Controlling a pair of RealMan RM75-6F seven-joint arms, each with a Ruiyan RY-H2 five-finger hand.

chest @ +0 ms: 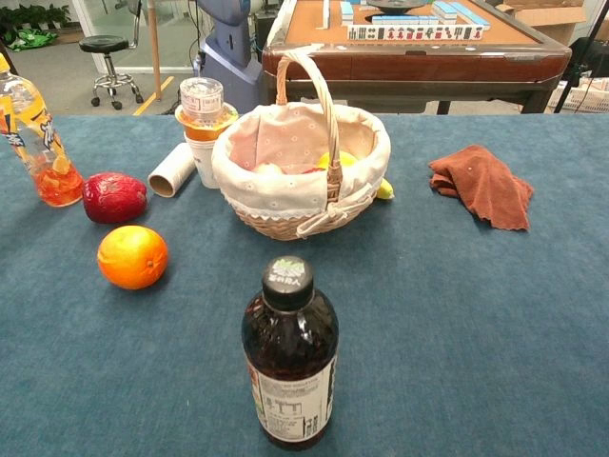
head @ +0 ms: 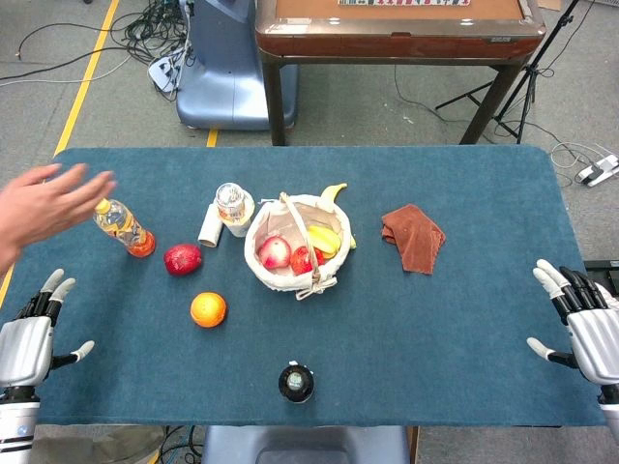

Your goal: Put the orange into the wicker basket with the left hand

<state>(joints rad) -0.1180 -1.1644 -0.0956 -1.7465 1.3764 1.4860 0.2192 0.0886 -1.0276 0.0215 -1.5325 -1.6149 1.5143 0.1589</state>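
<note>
The orange (head: 208, 309) (chest: 132, 256) lies on the blue table, left of centre and in front of a red apple (head: 183, 259) (chest: 114, 197). Right of it stands the wicker basket (head: 266, 266) (chest: 285, 195), lined with white cloth, with fruit and a banana inside. My left hand (head: 27, 343) rests at the table's near left corner, fingers spread, holding nothing, well left of the orange. At the near right edge my right hand (head: 585, 324) is also spread and holds nothing. The chest view shows neither hand.
A person's hand (head: 44, 205) reaches in at the far left, beside an orange-drink bottle (head: 124, 227) (chest: 33, 143). A capped cup (head: 232, 208) (chest: 205, 124) and a paper roll (head: 210, 225) (chest: 172, 169) are left of the basket. A dark bottle (head: 296, 382) (chest: 289, 357) stands near front; a brown cloth (head: 413, 237) (chest: 483, 184) lies right.
</note>
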